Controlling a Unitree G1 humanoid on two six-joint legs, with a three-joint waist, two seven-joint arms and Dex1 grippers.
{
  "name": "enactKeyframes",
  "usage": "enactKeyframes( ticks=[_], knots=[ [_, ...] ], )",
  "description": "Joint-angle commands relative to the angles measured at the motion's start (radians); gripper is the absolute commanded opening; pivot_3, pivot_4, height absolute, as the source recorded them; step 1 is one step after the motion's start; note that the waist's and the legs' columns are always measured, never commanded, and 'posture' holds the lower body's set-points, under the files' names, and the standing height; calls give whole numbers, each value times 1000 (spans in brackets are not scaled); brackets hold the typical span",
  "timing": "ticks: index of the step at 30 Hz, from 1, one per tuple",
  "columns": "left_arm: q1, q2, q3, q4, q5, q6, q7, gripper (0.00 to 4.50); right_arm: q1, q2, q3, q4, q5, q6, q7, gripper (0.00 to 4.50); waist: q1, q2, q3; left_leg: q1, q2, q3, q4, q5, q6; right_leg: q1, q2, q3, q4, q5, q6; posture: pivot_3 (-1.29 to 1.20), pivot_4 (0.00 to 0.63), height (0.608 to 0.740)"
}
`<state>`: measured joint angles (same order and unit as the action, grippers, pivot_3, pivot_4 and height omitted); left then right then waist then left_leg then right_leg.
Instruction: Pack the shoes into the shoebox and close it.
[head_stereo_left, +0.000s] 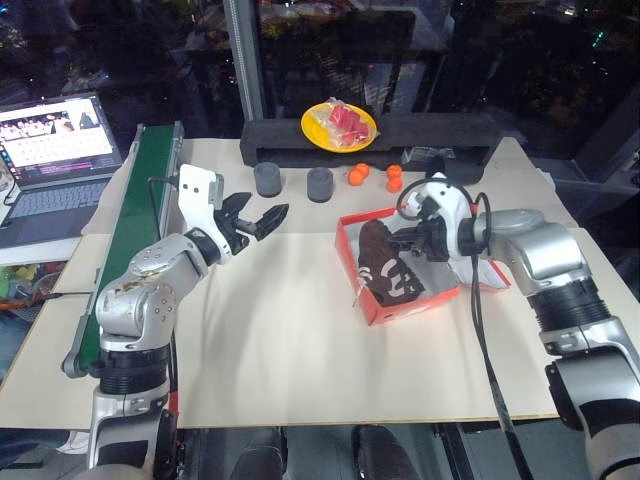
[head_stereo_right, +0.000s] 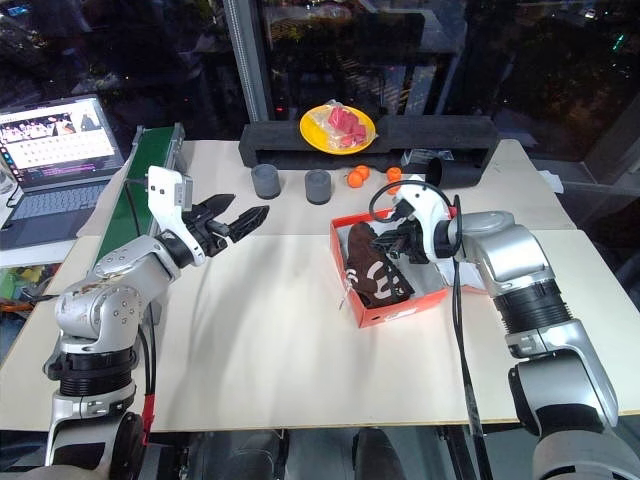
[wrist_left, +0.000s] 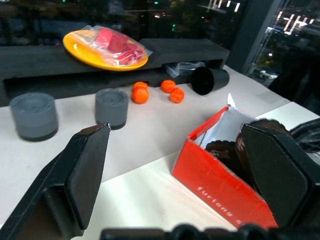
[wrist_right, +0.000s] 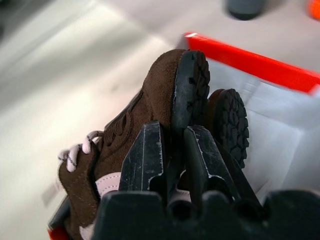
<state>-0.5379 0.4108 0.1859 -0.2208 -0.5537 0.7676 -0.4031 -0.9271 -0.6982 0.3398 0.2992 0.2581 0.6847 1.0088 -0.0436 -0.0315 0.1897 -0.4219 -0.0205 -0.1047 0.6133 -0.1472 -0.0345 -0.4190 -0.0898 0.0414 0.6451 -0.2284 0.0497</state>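
on my screens the shoebox (head_stereo_left: 381, 309) sits open on the table (head_stereo_left: 280, 350) toward my right side, lid folded back, with one shoe (head_stereo_left: 388, 268) lying inside it on its side and the other held over it. my right gripper (wrist_right: 172, 155) is above the box, its fingers nearly closed and pinching the sole edge of the nearer shoe. my left gripper (head_stereo_left: 255, 219) hangs over bare table well to the left of the box, fingers spread wide and holding nothing. farther back i see two grey cups (head_stereo_left: 268, 179), a few small oranges (head_stereo_left: 357, 175), then a yellow plate (head_stereo_left: 338, 125) on a black stand (head_stereo_left: 450, 130).
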Motion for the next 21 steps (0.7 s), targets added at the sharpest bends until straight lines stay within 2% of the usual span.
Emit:
enactKeyframes(
  ticks=[1, 5, 13, 17, 21],
  knots=[
    [9, -1, 24, -70, -17, -4, 21, 4478, -21, 41, 121, 146, -121, -91, 100, 205, 4, -2, -1, 0, 0, 0, 0, 0, 0, 0, 0, 0, 0, 0, 0, 0, 150, 740],
    [36, -4, 42, -108, -24, 7, 47, 4478, -98, 122, 164, 381, -233, -245, 118, 205, 3, -6, -4, 3, 0, 0, 0, 0, 0, 4, 0, -1, -1, 0, 0, 0, 150, 740],
    [72, 1, 68, -160, -41, 30, 85, 4478, -161, 178, 230, 728, -451, -567, 79, 205, 14, -7, -4, 17, 0, -1, -2, 0, -1, 20, -1, -3, -6, -2, 4, 0, 150, 740],
    [72, 5, 73, -177, -50, 43, 98, 4478, -189, 220, 272, 886, -578, -649, -73, 205, 16, -9, -7, 28, 0, -2, -5, -1, -1, 33, -1, -4, -13, -5, 8, 0, 150, 740],
    [78, 10, 77, -191, -58, 51, 106, 4478, -208, 248, 283, 976, -650, -670, -216, 205, 25, -14, -13, 31, 0, -2, -4, 0, -1, 37, -1, -3, -14, -5, 8, 0, 150, 740]
  ],
)
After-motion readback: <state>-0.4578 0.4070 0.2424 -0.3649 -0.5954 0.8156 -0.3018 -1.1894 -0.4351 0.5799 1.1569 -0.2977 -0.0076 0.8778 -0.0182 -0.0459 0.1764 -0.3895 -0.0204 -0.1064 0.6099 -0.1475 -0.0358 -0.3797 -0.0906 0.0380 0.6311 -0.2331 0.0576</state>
